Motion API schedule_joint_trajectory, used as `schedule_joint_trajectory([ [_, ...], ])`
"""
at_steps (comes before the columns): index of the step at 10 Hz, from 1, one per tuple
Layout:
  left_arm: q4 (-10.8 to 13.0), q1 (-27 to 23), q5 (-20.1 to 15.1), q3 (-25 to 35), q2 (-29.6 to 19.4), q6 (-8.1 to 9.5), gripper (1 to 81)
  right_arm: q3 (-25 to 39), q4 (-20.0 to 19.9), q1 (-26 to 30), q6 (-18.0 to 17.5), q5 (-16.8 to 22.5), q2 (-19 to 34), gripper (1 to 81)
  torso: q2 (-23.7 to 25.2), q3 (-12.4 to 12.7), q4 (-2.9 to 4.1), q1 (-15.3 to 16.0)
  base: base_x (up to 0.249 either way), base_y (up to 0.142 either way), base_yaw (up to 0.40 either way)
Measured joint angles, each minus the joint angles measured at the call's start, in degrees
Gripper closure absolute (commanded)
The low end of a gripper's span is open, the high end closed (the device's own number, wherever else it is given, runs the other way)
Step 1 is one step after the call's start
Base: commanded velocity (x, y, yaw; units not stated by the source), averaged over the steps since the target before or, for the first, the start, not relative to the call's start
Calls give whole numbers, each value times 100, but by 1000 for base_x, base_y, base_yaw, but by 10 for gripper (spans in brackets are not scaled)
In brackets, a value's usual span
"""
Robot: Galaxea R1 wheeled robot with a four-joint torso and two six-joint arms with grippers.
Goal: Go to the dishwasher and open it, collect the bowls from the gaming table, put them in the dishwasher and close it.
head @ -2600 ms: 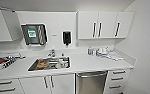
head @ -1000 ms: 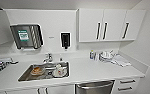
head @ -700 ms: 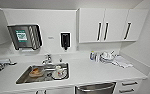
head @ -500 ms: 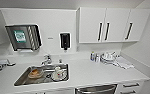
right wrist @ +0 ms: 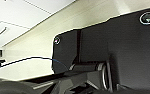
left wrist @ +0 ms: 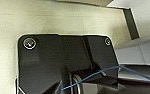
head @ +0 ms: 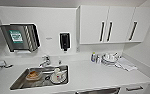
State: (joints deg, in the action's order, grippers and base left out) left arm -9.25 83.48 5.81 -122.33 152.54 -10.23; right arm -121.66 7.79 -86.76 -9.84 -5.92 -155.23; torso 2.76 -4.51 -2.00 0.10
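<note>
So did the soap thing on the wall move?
No. The black soap dispenser sits at the same spot between the paper towel holder and the wall cabinets; the camera moved closer.

Each wrist carries a wide black plate with rounded corners, round silvery fittings at those corners, and a thin blue cable crossing it.

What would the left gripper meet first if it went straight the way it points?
Most likely the plain beige surface ahead of it; the white cabinet sits off to the side. Depth is unclear.
</note>
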Motion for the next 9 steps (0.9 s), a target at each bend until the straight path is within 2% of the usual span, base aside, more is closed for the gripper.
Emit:
schedule_joint_trajectory([
  [5, 0, 65, -11, 102, -65, 0, 10, -11, 0, -39, -9, -24, 5, 10, 0, 2, 0, -10, 0, 0, 0],
  [7, 0, 65, 16, 472, -304, 0, 10, 179, -2, -1, -30, -27, 146, 10, 0, 2, 0, -10, 0, 0, 0],
  [9, 0, 65, 184, 1101, -678, 0, 10, 634, -2, 44, -50, -16, 440, 10, 0, 2, 0, -10, 0, 0, 0],
])
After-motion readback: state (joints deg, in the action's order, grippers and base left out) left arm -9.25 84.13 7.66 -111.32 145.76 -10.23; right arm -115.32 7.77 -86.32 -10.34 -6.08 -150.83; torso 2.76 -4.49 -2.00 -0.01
